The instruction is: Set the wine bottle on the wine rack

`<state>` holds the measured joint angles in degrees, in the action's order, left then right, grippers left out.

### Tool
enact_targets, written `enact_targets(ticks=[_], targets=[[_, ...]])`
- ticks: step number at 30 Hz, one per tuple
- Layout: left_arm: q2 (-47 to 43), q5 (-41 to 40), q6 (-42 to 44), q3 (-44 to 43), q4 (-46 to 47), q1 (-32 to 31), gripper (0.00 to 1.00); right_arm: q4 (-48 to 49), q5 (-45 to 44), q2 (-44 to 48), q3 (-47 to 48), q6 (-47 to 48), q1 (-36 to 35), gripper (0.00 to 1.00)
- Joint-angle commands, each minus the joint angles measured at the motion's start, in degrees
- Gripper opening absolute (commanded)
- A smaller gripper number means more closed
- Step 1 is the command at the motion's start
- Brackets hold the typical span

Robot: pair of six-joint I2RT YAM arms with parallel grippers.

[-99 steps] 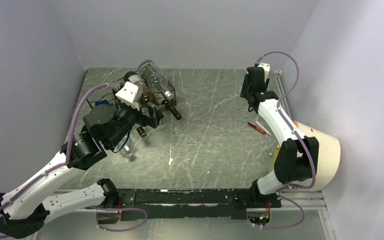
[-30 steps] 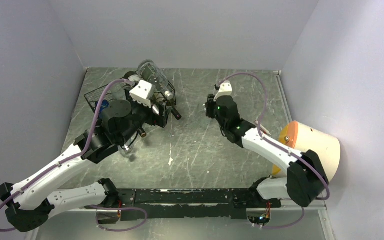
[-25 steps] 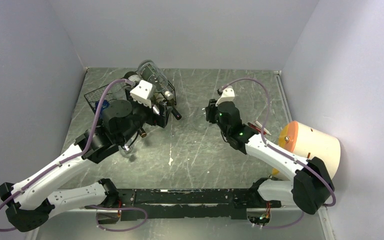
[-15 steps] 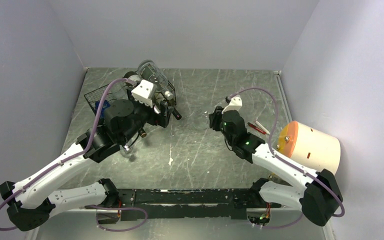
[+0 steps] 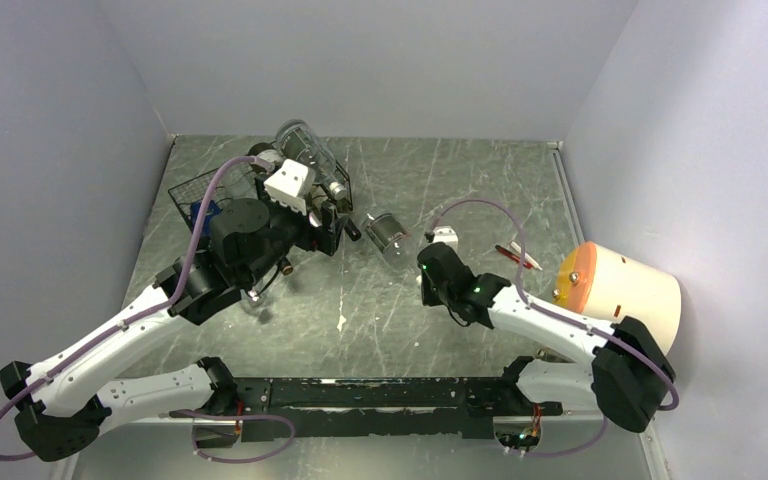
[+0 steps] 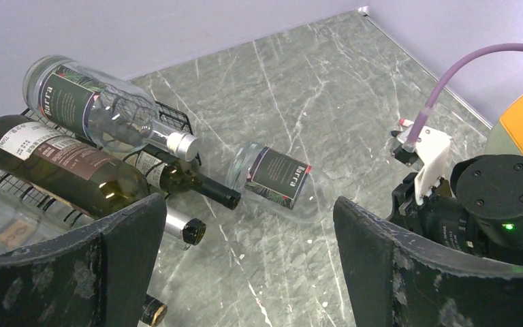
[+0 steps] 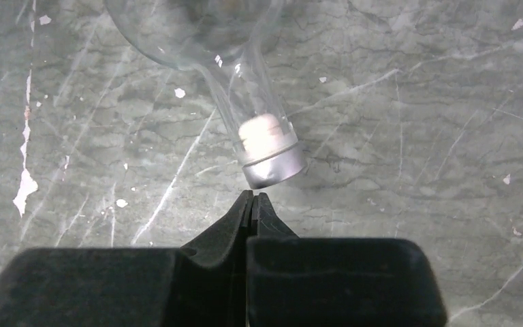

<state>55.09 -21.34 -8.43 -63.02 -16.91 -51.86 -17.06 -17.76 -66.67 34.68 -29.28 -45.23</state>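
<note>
Closed right tool (image 7: 252,197) — apparently beside bottle (image 7: 248,102)

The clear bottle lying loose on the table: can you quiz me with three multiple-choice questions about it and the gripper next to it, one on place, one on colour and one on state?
1. Where is the loose bottle? A) lying on the table between the wine rack and the right gripper; B) upright by the far wall; C) up in the air.
2. Its cap is: A) red; B) silver; C) black.
3. The right gripper is: A) wide open; B) clamped round the bottle's neck; C) shut, tip by the cap.
Answers: 1 A, the top view shows it flat between them; 2 B, the right wrist view shows grey metal; 3 C, it is closed with nothing inside.
</note>
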Motion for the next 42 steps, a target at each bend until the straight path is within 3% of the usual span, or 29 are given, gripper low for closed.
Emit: enact_targets(ticks=[1, 8, 20, 26, 32, 36, 42], targets=[[-0.4, 0.8, -0.5, -0.1, 2.1, -0.1, 0.96, -3.7, 1.9, -3.1, 4.9, 2.6, -0.2, 0.0], [-0.5, 0.3, 0.0, -0.1, 1.5, -0.1, 0.96, -3.9, 3.0, -8.9, 8.7, 4.2, 0.0, 0.02], [-0.9, -0.6, 0.6, 0.0, 1.3, -0.1, 0.96, -8.2, -4.0, -11.1, 16.9, 9.8, 1.6, 0.61], [-0.6, -0.5, 0.9, -0.4, 1.3, -0.1, 0.96, -6.9, -0.8, -14.9, 15.8, 15.1, 7.0, 0.77], [-0.3, -0.5, 1.1, -0.9, 1.0, -0.1, 0.96, -2.3, 7.5, -16.7, 15.6, 20.0, 10.2, 0.77], [-0.4, -0.4, 0.9, -0.8, 1.0, -0.1, 0.96, -3.0, 12.0, -20.0, 17.6, 21.5, 10.4, 0.71], [-0.8, -0.5, 0.9, -1.0, 0.5, -0.1, 0.96, -2.6, 12.6, -24.2, 19.2, 20.5, 10.4, 0.65]])
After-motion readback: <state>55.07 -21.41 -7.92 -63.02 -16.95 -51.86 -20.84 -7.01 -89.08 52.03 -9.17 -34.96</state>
